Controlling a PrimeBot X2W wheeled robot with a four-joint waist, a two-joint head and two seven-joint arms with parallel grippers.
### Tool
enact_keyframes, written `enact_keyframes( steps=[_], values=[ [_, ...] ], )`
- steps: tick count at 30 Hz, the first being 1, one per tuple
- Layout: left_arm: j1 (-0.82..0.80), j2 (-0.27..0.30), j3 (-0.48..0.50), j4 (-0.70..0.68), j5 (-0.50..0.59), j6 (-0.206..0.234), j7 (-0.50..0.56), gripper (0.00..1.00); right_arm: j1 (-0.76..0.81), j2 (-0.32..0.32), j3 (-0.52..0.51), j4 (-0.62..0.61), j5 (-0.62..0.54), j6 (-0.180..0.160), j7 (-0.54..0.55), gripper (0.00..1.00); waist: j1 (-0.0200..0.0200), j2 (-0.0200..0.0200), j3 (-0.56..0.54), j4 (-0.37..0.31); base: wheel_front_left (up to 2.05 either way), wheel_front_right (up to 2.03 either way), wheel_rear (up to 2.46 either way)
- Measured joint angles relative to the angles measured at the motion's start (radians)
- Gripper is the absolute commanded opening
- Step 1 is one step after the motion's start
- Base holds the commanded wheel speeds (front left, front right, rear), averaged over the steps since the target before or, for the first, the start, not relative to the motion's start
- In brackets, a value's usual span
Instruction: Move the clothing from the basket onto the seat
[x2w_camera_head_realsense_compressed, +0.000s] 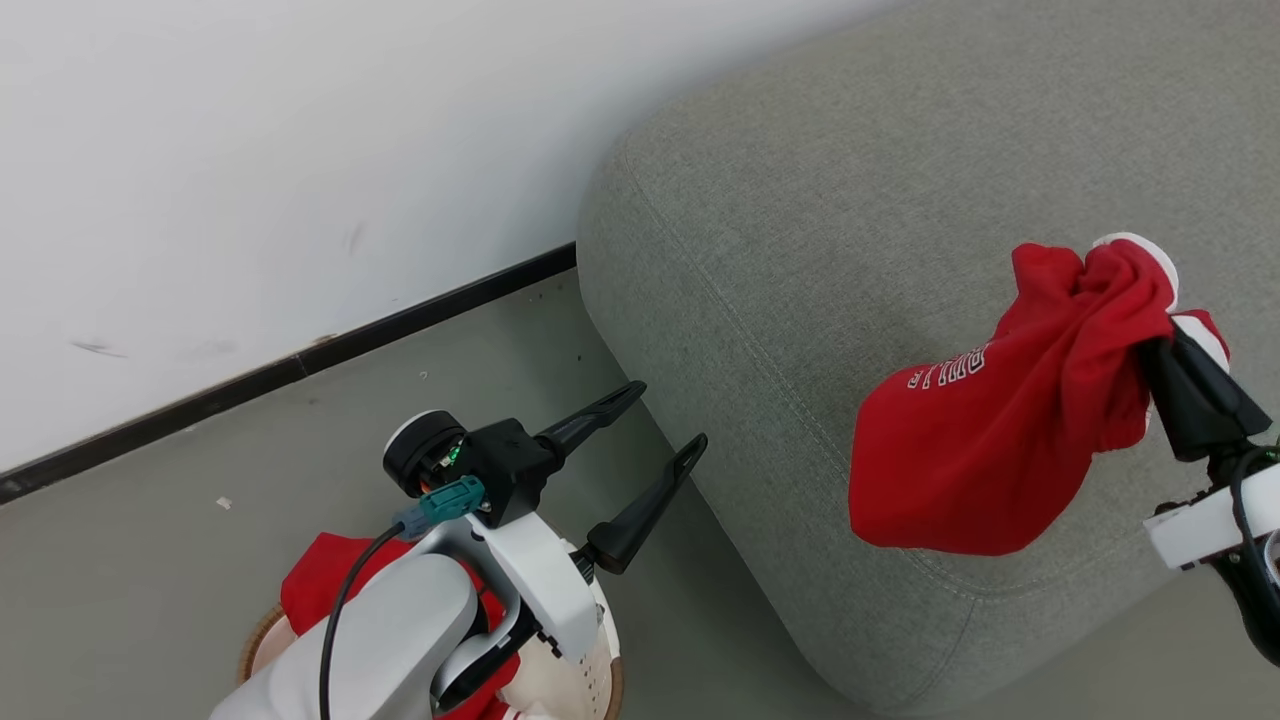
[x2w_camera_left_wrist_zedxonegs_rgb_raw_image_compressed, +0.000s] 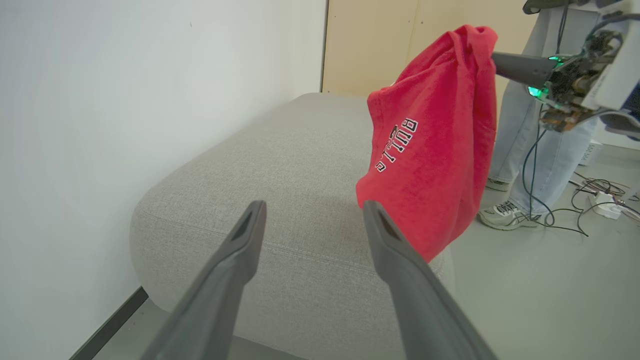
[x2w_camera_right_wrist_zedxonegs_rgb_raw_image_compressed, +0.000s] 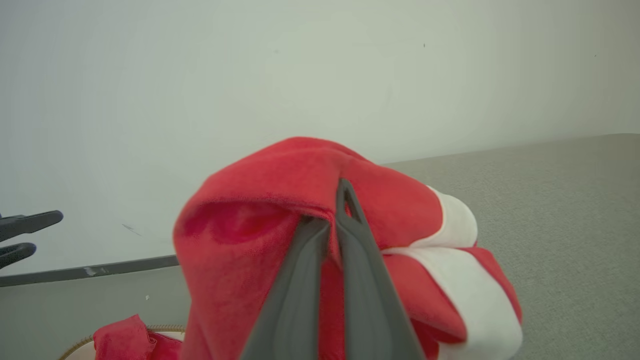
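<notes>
Its two dark fingers pressed together, the robot's right gripper (x2w_camera_right_wrist_zedxonegs_rgb_raw_image_compressed: 332, 215) pinches a bunched fold of a soft bright-red garment (x2w_camera_head_realsense_compressed: 980, 450) with white lettering and white stripe trim. It holds the garment up over the near right part of a large light-grey fabric sofa (x2w_camera_head_realsense_compressed: 850, 200). The cloth hangs like a loose sack; whether its lowest edge brushes the cushion is hard to tell. At the near left, the left gripper (x2w_camera_head_realsense_compressed: 670, 412) stands wide open and holds nothing, fingers pointing toward the sofa's rounded corner. Beneath its arm, an oval cream-white plastic basket (x2w_camera_head_realsense_compressed: 590, 680) with a brown woven-look rim sits on the grey floor (x2w_camera_head_realsense_compressed: 300, 450), with more red clothing (x2w_camera_head_realsense_compressed: 320, 580) inside. A person in pale jeans and sneakers (x2w_camera_left_wrist_zedxonegs_rgb_raw_image_compressed: 520, 140) stands past the right arm, beside trailing cables (x2w_camera_left_wrist_zedxonegs_rgb_raw_image_compressed: 595, 192).
</notes>
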Motion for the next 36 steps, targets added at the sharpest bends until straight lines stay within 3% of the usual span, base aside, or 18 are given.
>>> enact_keyframes(
  steps=[17,36],
  values=[
    [-0.005,0.03,-0.018,-0.07,0.027,0.021,0.058,1.0,-0.181,-0.025,-0.079,0.166,0.075,0.0,-0.001,0.0,0.0,0.0,0.095,0.02,0.0,0.0,0.0],
    [-0.081,0.053,-0.021,-0.16,0.054,0.03,0.127,1.0,-0.414,-0.07,-0.076,0.315,0.111,0.0,-0.001,0.0,0.0,0.0,0.24,0.062,0.0,0.0,0.0]
  ],
)
